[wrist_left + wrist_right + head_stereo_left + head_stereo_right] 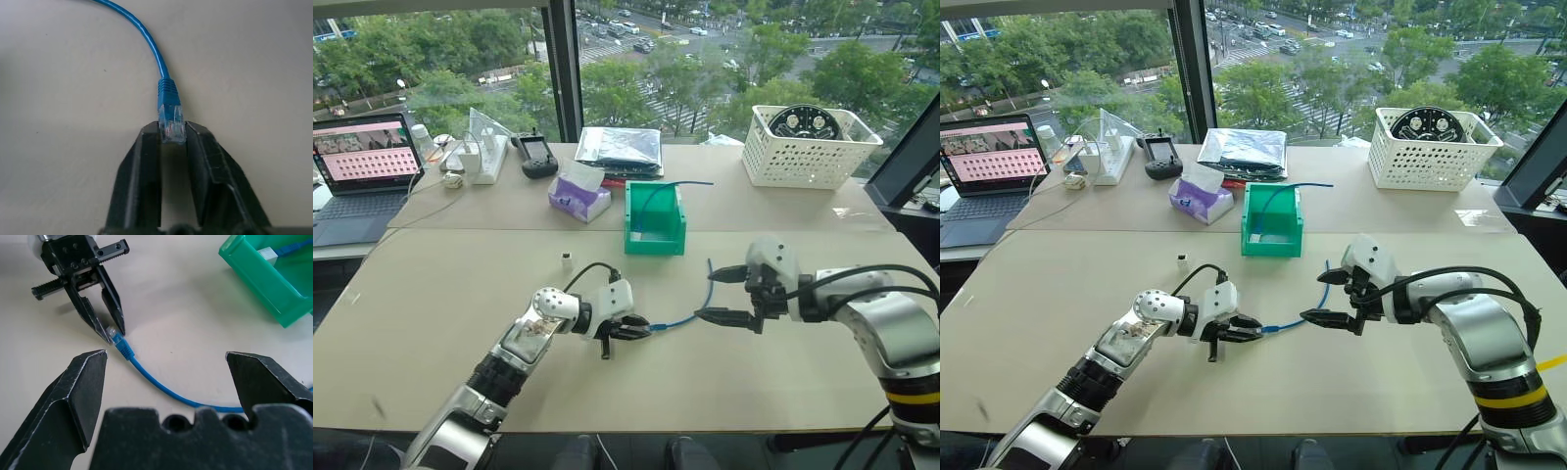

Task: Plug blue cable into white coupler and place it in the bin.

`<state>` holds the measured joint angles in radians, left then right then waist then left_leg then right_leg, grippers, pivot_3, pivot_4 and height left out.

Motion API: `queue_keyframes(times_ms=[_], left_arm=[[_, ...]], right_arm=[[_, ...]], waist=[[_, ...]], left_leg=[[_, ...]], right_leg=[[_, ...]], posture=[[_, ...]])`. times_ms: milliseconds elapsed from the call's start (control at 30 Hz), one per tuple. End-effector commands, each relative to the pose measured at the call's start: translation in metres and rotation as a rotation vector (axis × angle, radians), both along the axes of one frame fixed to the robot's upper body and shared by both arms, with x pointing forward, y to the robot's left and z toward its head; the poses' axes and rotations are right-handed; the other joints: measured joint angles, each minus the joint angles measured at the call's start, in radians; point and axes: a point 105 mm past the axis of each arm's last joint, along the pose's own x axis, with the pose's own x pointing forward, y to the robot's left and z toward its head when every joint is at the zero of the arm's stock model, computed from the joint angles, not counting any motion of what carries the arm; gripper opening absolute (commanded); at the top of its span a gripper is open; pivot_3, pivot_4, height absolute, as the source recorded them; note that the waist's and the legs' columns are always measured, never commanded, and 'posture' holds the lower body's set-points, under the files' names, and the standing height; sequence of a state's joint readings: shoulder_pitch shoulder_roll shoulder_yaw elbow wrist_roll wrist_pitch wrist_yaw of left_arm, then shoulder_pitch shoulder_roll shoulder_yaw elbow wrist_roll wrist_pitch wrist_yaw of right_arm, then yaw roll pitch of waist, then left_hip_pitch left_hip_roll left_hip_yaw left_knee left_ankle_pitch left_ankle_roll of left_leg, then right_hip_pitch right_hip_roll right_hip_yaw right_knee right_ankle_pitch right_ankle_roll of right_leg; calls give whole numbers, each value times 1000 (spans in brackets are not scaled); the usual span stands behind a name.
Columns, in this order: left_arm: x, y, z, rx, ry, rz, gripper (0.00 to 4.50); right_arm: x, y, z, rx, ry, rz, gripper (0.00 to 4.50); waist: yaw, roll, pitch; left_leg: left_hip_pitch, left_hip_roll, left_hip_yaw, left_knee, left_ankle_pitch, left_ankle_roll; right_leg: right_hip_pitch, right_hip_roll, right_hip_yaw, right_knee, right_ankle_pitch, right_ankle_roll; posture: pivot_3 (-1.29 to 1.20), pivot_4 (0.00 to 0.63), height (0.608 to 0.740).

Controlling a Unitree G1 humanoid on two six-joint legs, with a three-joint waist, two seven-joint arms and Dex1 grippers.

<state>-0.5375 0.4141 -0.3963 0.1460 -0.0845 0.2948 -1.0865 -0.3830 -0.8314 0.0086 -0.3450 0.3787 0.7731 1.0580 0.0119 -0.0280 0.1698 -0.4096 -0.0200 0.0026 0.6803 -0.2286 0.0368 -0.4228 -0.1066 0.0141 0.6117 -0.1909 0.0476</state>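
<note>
The blue cable (690, 318) lies on the beige table and curves from my right gripper toward my left one. Its clear plug (171, 122) sits pinched between the tips of my left gripper (641, 328), which is shut on it low over the table. My right gripper (717, 294) hovers open over the cable's middle, touching nothing. The white coupler (566, 259) stands alone on the table, behind and to the left of my left hand. The green bin (628, 211) sits further back in the centre, with a darker blue cable (675, 183) trailing out of it.
A white-and-purple tissue box (579, 196) stands left of the bin. A white perforated basket (808, 147) is at the back right. A laptop (367, 162), a power strip (489, 157), a black controller (536, 157) and a plastic bag (619, 149) line the back.
</note>
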Motion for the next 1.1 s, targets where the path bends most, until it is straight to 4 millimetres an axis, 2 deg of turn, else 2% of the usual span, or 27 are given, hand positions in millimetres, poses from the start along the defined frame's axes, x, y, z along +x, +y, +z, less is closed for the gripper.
queue_keyframes(times_ms=[33, 133, 233, 300, 467, 600, 733, 1100], left_arm=[[-2, -5, -3, -6, 16, 11, 5], [-2, -13, 5, -73, 25, 24, 5], [2, -25, 20, -172, 20, 54, 5], [4, -33, 29, -230, 25, 77, 5], [2, -48, 46, -337, 85, 94, 5], [0, -50, 47, -328, 88, 98, 5], [-3, -50, 46, -318, 92, 96, 5], [-5, -50, 46, -318, 87, 94, 5]], right_arm=[[-15, -6, 12, 45, 37, -39, 4500], [-34, -16, 5, 110, 179, -93, 4500], [-47, -25, -6, 266, 344, -218, 4500], [-51, -24, -15, 385, 428, -285, 4500], [-43, -11, -35, 597, 533, -447, 4500], [-30, -3, -36, 713, 547, -519, 4500], [-19, -4, -34, 815, 542, -578, 4500], [-13, 1, -38, 827, 577, -610, 4500]], waist=[[0, 0, 0], [7, 0, 0], [10, -1, 0], [10, -1, 0], [-2, 0, -1], [-8, 1, -1], [-9, 1, -1], [-16, 2, -2]], left_leg=[[0, 0, 0, 0, 0, 0], [0, 0, -1, 1, 0, 0], [-1, 0, -1, 1, 0, 0], [-2, 0, -1, 2, 0, 0], [-1, 1, -2, 2, 0, 0], [-1, 1, -1, 2, 0, 0], [-1, 0, -2, 2, 0, 0], [-1, 0, -1, 1, 0, 0]], right_leg=[[0, 0, 0, 0, 0, 0], [1, -1, 0, -1, 0, 0], [1, -1, 0, -1, 0, 1], [1, -1, 0, -1, 1, 1], [0, 0, 1, 1, 1, 1], [0, 1, 1, 1, 1, 1], [0, 1, 1, 2, 1, 1], [0, 1, 1, 1, 1, 1]], posture=[[0, 150, 736], [0, 150, 736], [0, 150, 736], [0, 150, 736], [0, 150, 736], [0, 150, 736], [0, 150, 736], [0, 150, 736]])
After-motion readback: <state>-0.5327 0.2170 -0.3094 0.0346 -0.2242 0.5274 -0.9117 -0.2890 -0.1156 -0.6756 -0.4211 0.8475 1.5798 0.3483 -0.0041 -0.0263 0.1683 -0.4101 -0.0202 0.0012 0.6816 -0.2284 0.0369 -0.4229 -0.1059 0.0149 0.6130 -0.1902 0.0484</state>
